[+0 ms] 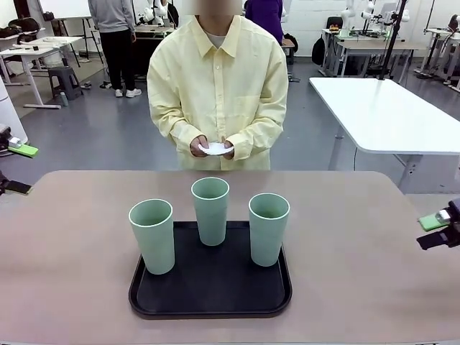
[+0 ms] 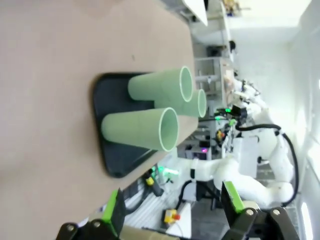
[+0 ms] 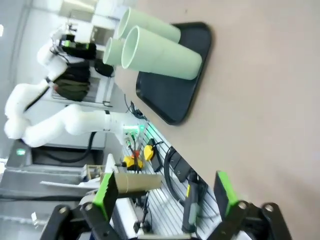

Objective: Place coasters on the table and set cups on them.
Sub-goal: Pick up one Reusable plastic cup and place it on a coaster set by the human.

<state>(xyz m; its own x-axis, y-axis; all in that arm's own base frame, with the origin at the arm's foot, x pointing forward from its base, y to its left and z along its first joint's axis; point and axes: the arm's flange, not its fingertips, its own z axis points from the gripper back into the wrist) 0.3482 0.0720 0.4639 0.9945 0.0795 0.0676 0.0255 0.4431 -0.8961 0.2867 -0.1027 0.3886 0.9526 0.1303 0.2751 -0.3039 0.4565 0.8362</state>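
Cups (image 1: 210, 208): three upright on black tray (image 1: 208, 287) | coasters (image 1: 216, 149): in person's hands (image 1: 199, 147)

Coasters (image 1: 216, 149) partly covered by person's hands (image 1: 199, 147), count unclear. Right gripper (image 1: 430, 231) cut by front-view edge. Far cup (image 2: 199, 105) in full front view between nearer cups (image 2: 157, 89).

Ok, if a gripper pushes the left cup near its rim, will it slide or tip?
The left cup is tall and narrows toward its base, so it would probably tip. It looks like empty plastic, so likely light. The tray has a raised lip beside the cup's base that might trip it too.
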